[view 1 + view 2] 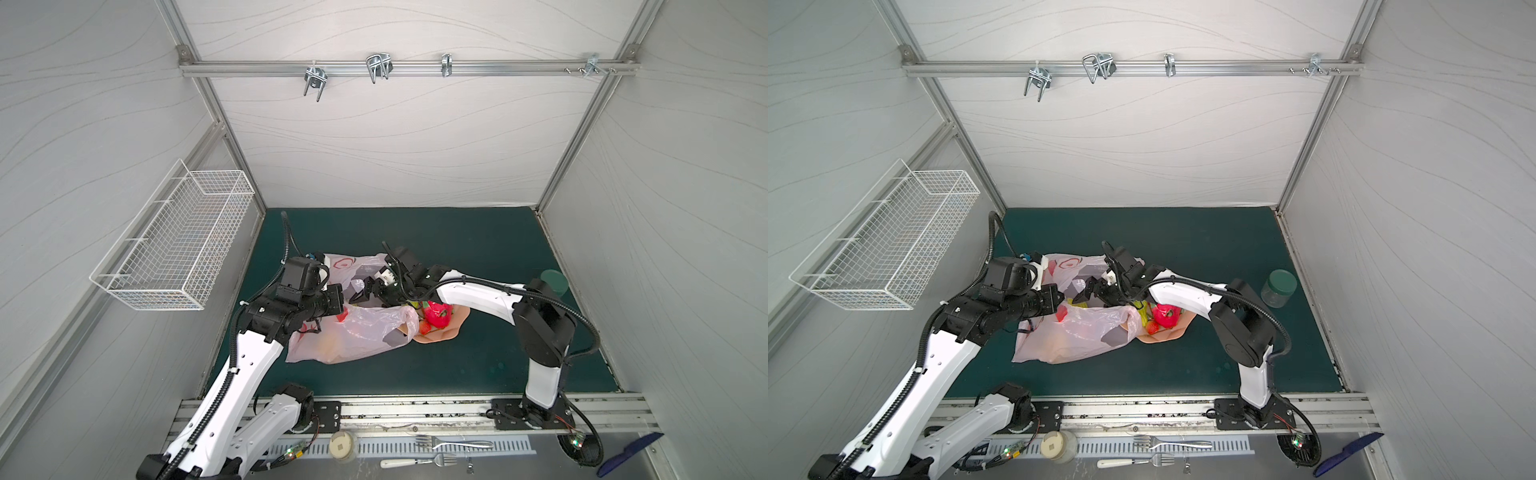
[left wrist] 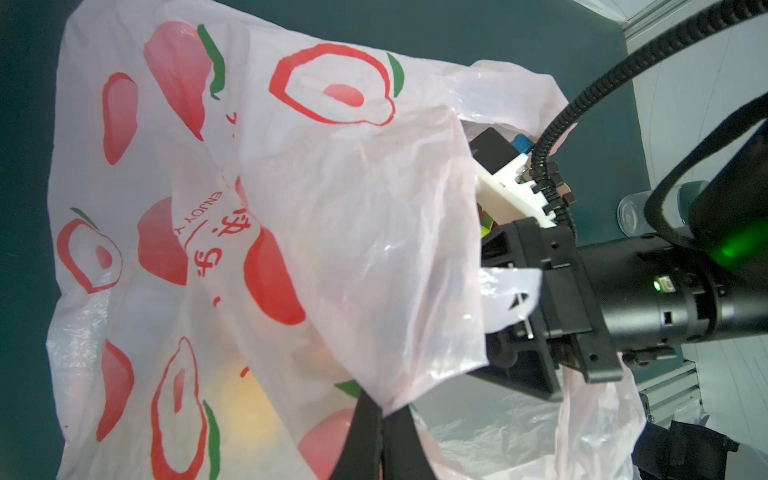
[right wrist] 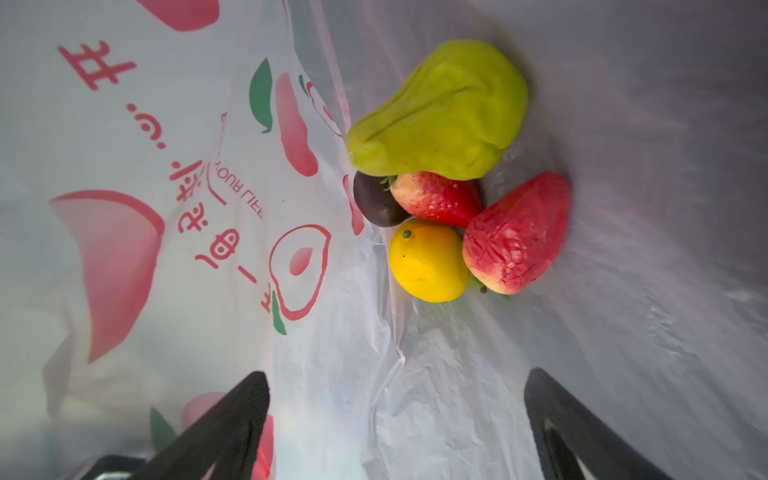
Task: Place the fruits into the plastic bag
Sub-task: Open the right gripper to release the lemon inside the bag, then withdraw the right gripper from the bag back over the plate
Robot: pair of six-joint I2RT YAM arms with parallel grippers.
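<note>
The pale pink plastic bag (image 1: 353, 332) lies on the green mat, its mouth facing the right arm. My left gripper (image 2: 382, 411) is shut on the bag's upper edge and holds it up. My right gripper (image 3: 397, 378) reaches into the mouth, open with nothing between its fingers. Deep in the bag lie a green pear (image 3: 440, 112), a lemon (image 3: 428, 259), a dark purple fruit (image 3: 374, 203) and two strawberries (image 3: 519, 232). A red-pink dragon fruit (image 1: 438, 313) and a strawberry (image 1: 426, 328) rest in the peach bowl (image 1: 455, 330) beside the bag.
A clear jar with a green lid (image 1: 555, 282) stands at the mat's right edge. A white wire basket (image 1: 174, 245) hangs on the left wall. Forks (image 1: 453, 444) and a small round tub (image 1: 343, 446) lie on the front rail, off the mat.
</note>
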